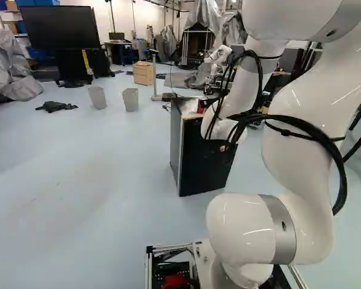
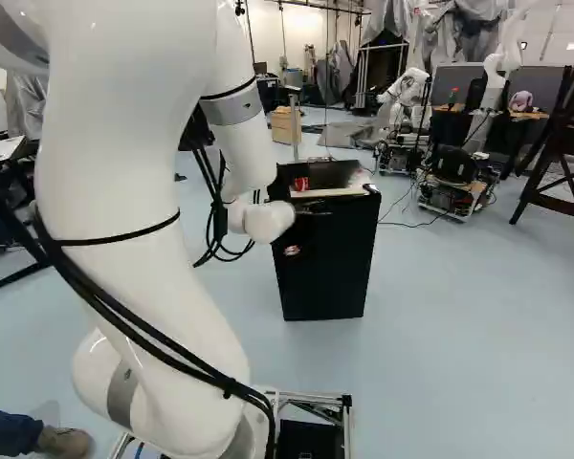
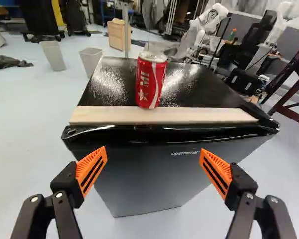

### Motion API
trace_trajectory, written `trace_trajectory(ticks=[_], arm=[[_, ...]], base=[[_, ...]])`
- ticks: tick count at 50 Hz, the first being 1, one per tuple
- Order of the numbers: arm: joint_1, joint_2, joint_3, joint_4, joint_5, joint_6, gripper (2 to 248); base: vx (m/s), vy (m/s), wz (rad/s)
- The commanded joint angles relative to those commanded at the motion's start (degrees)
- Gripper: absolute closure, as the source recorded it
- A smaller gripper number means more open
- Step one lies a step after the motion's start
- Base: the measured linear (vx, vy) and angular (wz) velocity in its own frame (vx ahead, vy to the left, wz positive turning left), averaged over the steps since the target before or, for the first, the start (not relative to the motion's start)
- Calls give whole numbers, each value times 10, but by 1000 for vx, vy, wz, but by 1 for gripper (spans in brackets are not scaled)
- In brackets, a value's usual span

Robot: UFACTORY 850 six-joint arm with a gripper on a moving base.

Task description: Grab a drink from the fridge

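Can point(image 3: 151, 79) stands upright atop fridge point(image 3: 144, 174), at wooden strip point(image 3: 204, 115) along fridge's front edge. End effector point(image 3: 153, 152) wide open, empty, before fridge. Risk: low approach may strike fridge's edge, toppling can.

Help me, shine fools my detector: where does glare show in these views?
Wrist view: speckled glare atop the black fridge, either side of the red can. Left base view: small highlights on the white arm. Right base view: a pale patch on the fridge's front, perhaps a reflection.
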Motion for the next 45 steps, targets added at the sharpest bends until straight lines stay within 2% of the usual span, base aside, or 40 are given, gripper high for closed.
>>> trace_trajectory(ticks=[15, 32, 45], arm=[[20, -1, -1, 57, 54, 0, 3], [45, -34, -39, 62, 59, 0, 3], [51, -66, -79, 62, 59, 0, 3]], base=[[0, 0, 0], [0, 0, 0], [0, 0, 0]])
